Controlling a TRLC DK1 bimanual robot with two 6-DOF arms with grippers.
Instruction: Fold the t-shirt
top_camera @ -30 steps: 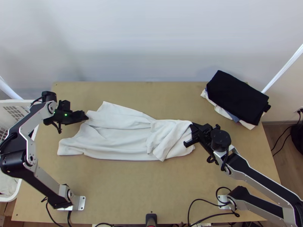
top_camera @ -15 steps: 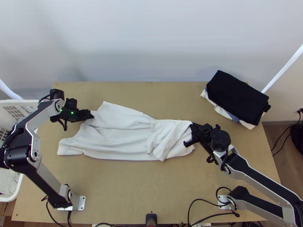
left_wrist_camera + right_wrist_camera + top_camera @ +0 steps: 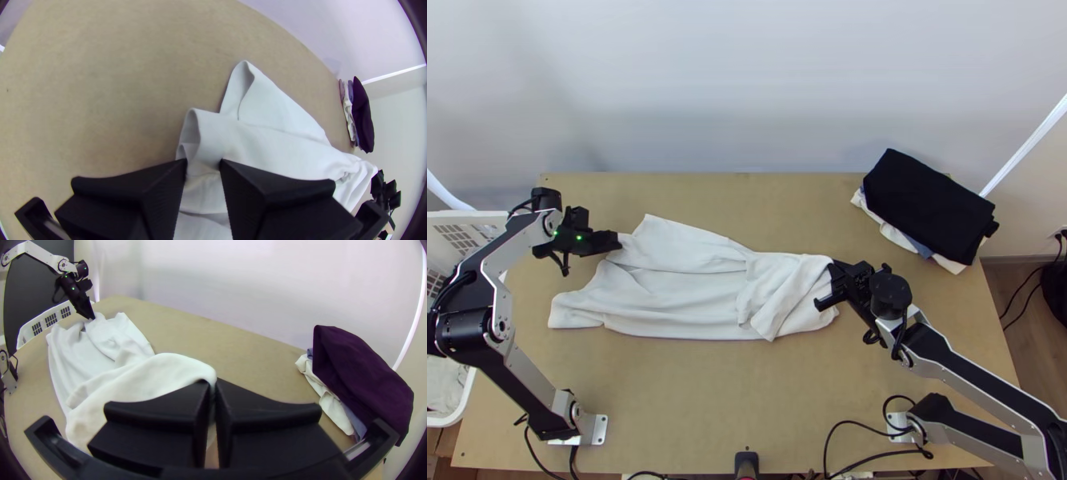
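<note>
Here we are above the light wooden tabletop (image 3: 739,400), and the soft white fabric t-shirt (image 3: 683,296) lies lengthwise from nine o'clock in to the centre, rumpled and only partly folded. At its own three o'clock end the cloth doubles over itself in loose layers; round at eleven a corner juts out, and between eight and nine another spreads flat.

Now to the black left hand (image 3: 616,242), at the shirt's ten o'clock edge. In its wrist view, the left hand (image 3: 203,161) is closed, its wide flat black fingers (image 3: 275,180) clamped on the shirt, with white cloth showing in the gap and a raised, looped fold just past the tips. The silver-and-black left arm (image 3: 523,384) comes up from eight o'clock on the tabletop.

Across at three o'clock on the shirt, the black right hand (image 3: 835,276) is clamped on the cloth, and what a tidy pinch: the edge runs up in a smooth rise and disappears into its grip. The silver-and-black right arm (image 3: 963,372) backs it from four o'clock.

Out at two o'clock, a folded black garment (image 3: 931,204) tops a pile, white cloth (image 3: 887,230) and a strip of blue peeking from under it. And at nine to ten, beside the tabletop, stands a white plastic basket (image 3: 459,214).
</note>
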